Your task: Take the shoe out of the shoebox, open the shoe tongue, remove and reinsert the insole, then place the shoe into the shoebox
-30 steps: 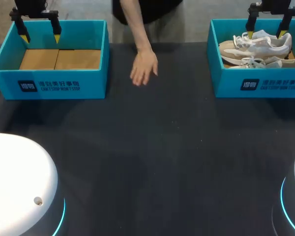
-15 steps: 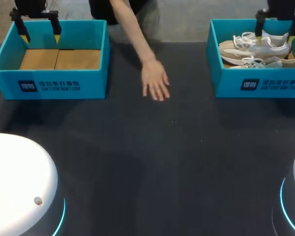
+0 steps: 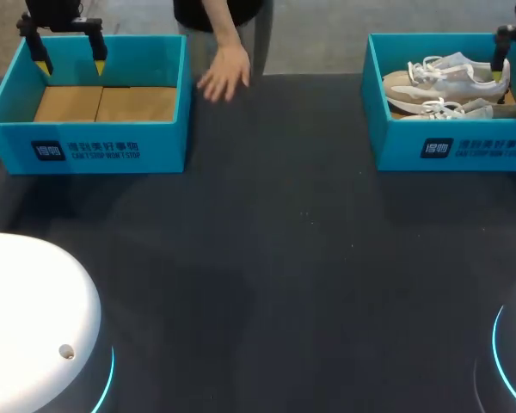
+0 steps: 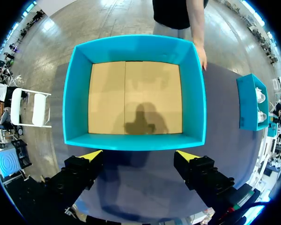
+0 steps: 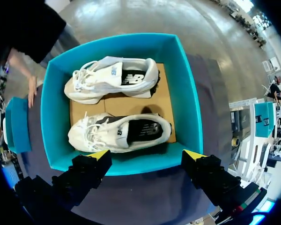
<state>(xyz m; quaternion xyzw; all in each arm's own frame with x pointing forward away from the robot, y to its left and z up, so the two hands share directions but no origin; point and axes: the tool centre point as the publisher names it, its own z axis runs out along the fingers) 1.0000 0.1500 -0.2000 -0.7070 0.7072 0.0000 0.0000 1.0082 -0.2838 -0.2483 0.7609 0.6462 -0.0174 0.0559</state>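
Far right corner of the counter [image 3: 284, 258]: teal shoebox [image 3: 447, 153], open-topped, both shoes inside, none taken out yet. Side by side on the brown cardboard floor, toes toward the counter's middle, heels toward its right edge: far shoe [image 3: 451, 77] by the box's far wall, near shoe [image 3: 469, 107] by its near wall.

Right wrist view: right gripper [image 5: 147, 154] spread wide, holding nothing, yellow tips above the shoebox's near wall, both shoes ahead of the fingers. Looks straight down into the shoes: openings up, dark linings inside, white laces over the tongues. Head view: only pale uppers and laces from the side, plus a single yellow tip of this gripper, high over the shoebox's right end — spread not readable there.

Far left corner of the counter: a second teal box, the empty box [image 3: 90, 153], with a bare brown floor. Left gripper [image 3: 70, 64] high over it, fingers wide apart, nothing between them. Left wrist view: same wide spread, tips just short of the box's near wall, a dark shadow on the cardboard ahead.

Far edge of the counter: a person's hand [image 3: 224, 73], just beside the empty box's far right corner. Head view: a small gap to the box. Left wrist view: hand right at that corner's rim, contact not tellable.
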